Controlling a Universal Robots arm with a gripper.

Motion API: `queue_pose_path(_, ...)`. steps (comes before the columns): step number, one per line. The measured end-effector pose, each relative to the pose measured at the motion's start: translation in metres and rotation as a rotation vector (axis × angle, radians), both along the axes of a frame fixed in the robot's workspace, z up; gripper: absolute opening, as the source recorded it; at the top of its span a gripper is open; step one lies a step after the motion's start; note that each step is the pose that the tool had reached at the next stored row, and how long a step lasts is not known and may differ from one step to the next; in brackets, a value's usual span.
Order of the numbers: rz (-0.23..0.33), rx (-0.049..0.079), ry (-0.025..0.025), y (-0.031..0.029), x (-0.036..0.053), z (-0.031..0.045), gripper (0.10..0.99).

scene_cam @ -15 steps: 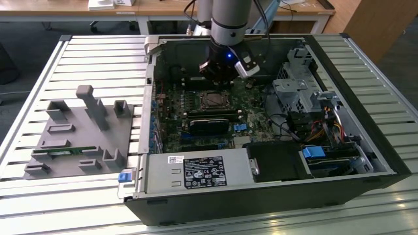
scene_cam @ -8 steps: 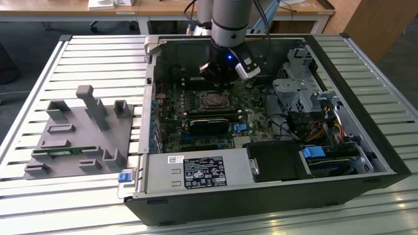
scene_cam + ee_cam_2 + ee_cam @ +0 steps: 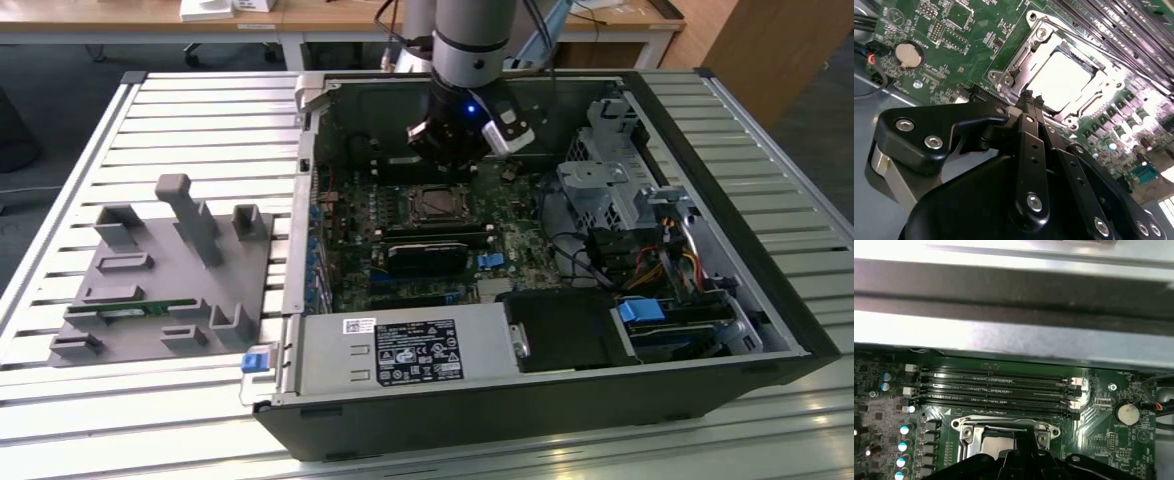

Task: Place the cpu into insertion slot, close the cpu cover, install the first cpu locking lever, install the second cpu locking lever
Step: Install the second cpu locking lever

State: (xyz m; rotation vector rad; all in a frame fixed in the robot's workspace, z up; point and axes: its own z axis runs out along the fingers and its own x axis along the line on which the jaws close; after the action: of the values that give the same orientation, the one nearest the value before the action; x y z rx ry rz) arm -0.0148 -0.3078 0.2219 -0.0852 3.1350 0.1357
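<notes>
In the second wrist view the cpu [image 3: 1061, 80] lies flat in the insertion slot [image 3: 1085, 64], its metal top glaring bright. The silvery cpu cover [image 3: 1021, 52] lies down around it, its window framing the chip. A thin metal locking lever [image 3: 1079, 40] runs along one side of the socket. My gripper [image 3: 1032, 98] is shut with nothing seen between its black fingertips, which hover at the cover's edge. In the exterior view the gripper [image 3: 451, 150] hangs just behind the insertion slot [image 3: 434, 205] inside the open computer case. The first wrist view shows the cpu cover [image 3: 968, 436] beyond the gripper's black body.
Long black memory slots [image 3: 994, 385] run beside the socket, and a coin battery [image 3: 1128, 413] sits on the green board. A black card [image 3: 430, 255], drive cage [image 3: 607, 190] and power supply [image 3: 400, 350] crowd the case. A grey fixture block [image 3: 167, 270] stands on the slatted table at the exterior view's left.
</notes>
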Motion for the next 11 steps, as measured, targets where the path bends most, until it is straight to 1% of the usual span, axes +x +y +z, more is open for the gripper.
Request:
queue_pose_path(3,-0.001,0.000,0.0001,0.0000,0.0000,0.0101,0.106)
queue_pose_path(4,-0.002,0.000,0.0001,0.0000,0.0000,0.0122,0.106)
queue_pose_path(7,-0.014,0.000,-0.0001,-0.0002,-0.0001,0.0126,0.106)
queue_pose_path(8,-0.017,0.000,0.0001,-0.0011,-0.0002,0.0127,0.106)
queue_pose_path(11,-0.022,0.000,0.0001,-0.0066,-0.0002,0.0127,0.106)
